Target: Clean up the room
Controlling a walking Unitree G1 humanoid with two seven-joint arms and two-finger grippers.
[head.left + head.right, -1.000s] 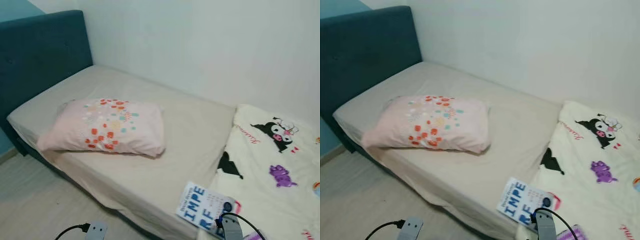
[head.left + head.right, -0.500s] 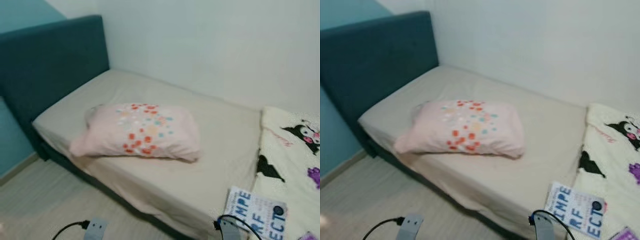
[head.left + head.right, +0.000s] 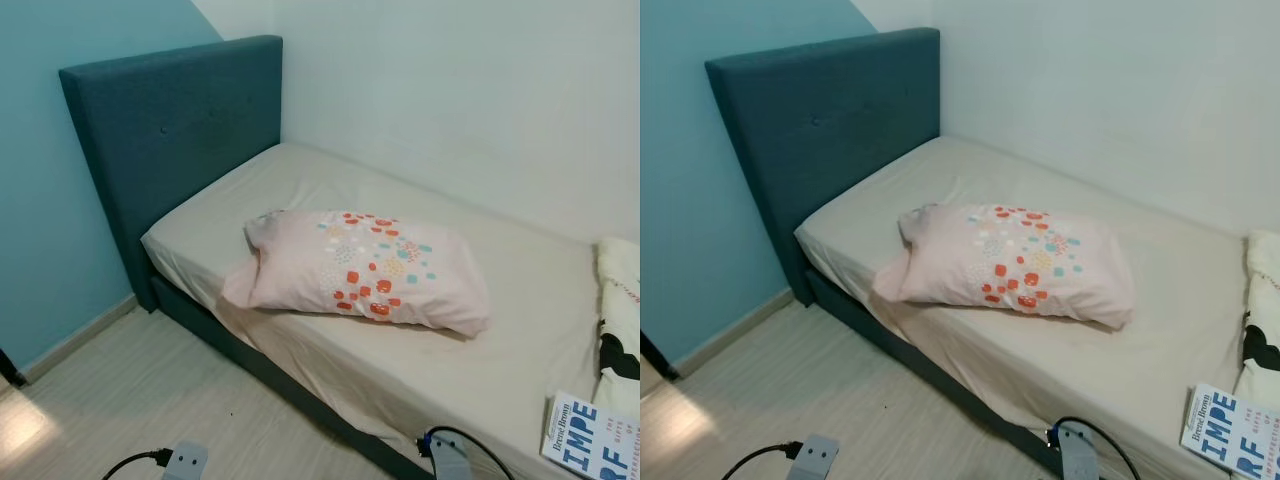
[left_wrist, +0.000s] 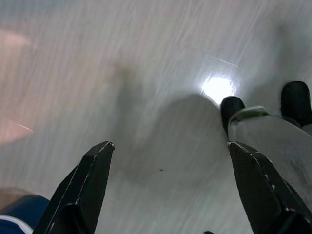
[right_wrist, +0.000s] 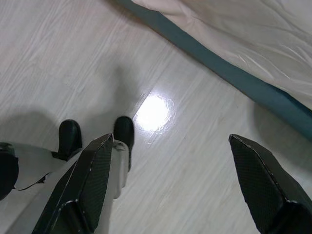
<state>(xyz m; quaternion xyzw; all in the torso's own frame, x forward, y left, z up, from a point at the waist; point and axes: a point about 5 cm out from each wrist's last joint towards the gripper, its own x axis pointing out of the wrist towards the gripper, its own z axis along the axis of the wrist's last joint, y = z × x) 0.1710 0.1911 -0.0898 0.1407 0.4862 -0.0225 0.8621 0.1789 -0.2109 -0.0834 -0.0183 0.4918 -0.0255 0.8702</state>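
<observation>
Bedroom, bed end, one entry; the whole view has swung toward the headboard (image 3: pixel 170 140) since a second ago, which is the camera turning, not the things; the blanket (image 3: pixel 620 300) with its cartoon print has slid almost out at the right edge, and the blue wall (image 3: pixel 50 200) and more floor (image 3: pixel 110 390) have come in at the left; judged meaning: the robot is surveying the room and has not yet settled on an item.

Items lying on the bed (image 3: pixel 330 185): pillow (image 3: pixel 365 270), pink with red and teal dots, lying askew mid-mattress, well apart from the headboard; book (image 3: pixel 1230 432) at the near right edge of the mattress, just beside the blanket; both likely candidates for tidying.

Writing: book cover reads "IMPE" and "RF" in large blue letters, cut off by the frame; small print above it too small to read with confidence.

Left gripper (image 4: pixel 170 190): fingers spread wide, grasping nothing, hanging over bare floor.

Right gripper (image 5: pixel 180 185): fingers likewise released and empty, hanging above the floor near the bed's teal base.
</observation>
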